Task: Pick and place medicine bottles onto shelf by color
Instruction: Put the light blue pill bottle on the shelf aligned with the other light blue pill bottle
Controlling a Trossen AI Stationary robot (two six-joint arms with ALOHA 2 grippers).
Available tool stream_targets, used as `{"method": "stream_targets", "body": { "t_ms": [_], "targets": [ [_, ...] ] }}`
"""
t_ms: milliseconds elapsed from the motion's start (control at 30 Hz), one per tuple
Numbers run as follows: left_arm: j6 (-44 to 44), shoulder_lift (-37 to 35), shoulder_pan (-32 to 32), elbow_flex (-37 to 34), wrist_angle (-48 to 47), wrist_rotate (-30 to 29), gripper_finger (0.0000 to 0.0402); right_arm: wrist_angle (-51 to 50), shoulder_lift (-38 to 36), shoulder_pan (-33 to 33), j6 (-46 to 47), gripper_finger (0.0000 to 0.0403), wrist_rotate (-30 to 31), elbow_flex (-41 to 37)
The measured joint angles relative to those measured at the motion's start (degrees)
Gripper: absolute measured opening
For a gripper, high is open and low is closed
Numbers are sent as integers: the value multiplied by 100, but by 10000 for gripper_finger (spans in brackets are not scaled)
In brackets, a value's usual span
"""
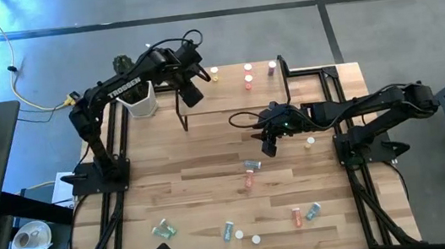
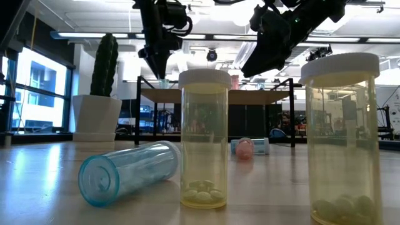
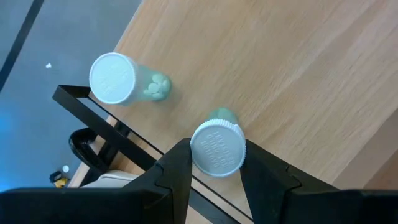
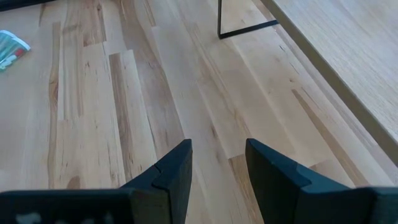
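- Medicine bottles are spread over two places: several stand upright with white caps on the shelf (image 1: 286, 89) along the table's (image 1: 211, 168) far edge, and the rest lie or stand on the table's middle and near part.
- On the shelf's left end, one green bottle (image 3: 127, 81) stands free, pills visible through its wall.
- Left pincer (image 3: 214, 168) is clamped on a second green bottle (image 3: 217, 146) (white cap toward the camera), held just above that same left end of the shelf, beside the standing one.
- Right pincer (image 4: 217, 171) hangs over the table's middle, just in front of the shelf's edge, fingers apart with only bare wood between them.
- A teal bottle (image 1: 251, 165) lies on its side near the table's centre, close to the right pincer.
- A white pot (image 1: 140, 101) with a cactus sits at the table's far left corner.
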Motion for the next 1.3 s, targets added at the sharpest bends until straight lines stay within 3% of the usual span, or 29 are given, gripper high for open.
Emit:
{"method": "stream_targets", "body": {
  "t_ms": [833,1300],
  "targets": [
    [146,9,-2,0,42,-149,114,-19,66,0,-2,142,2,0],
    [149,9,-2,0,46,-287,167,-1,71,1,-21,142,2,0]
  ]
}}
